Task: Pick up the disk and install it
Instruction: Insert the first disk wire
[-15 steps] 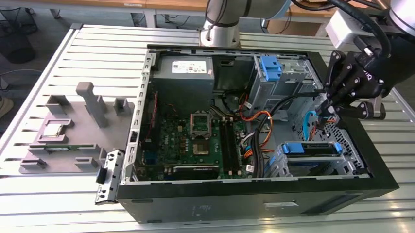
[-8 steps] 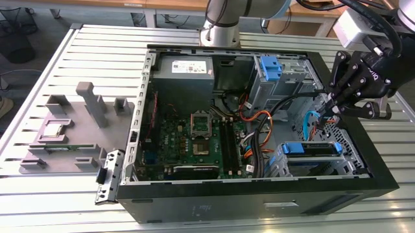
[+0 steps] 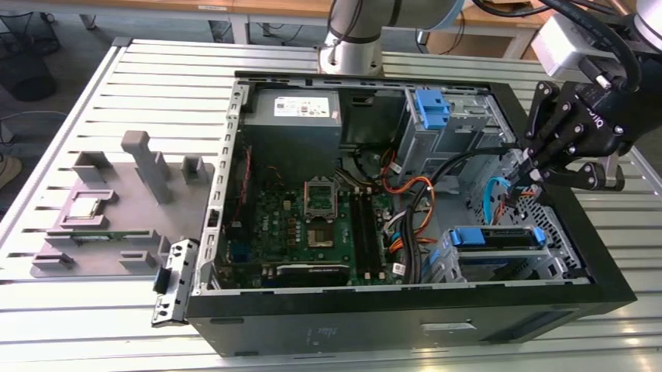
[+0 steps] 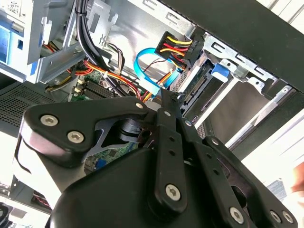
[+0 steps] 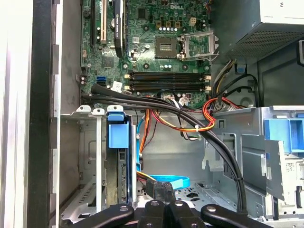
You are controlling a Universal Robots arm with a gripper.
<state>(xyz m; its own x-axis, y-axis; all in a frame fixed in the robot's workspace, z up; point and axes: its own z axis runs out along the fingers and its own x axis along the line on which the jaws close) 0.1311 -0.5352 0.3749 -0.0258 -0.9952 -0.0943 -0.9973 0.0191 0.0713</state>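
Gripper (image 3: 529,173) pinched closed, nothing held — tips among cables (image 3: 494,194) just inside case (image 3: 608,260) edge; disk (image 3: 497,237) seated in bay (image 3: 447,260).

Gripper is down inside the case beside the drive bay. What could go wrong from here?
1. The black gripper hangs close to the light blue flat cable and the red-and-yellow wire bundle; pulling away could snag or unplug them.
2. The flat disk in its bright blue plastic carrier sits in the grey metal bay; whether it is fully seated cannot be told, so it might be loose.
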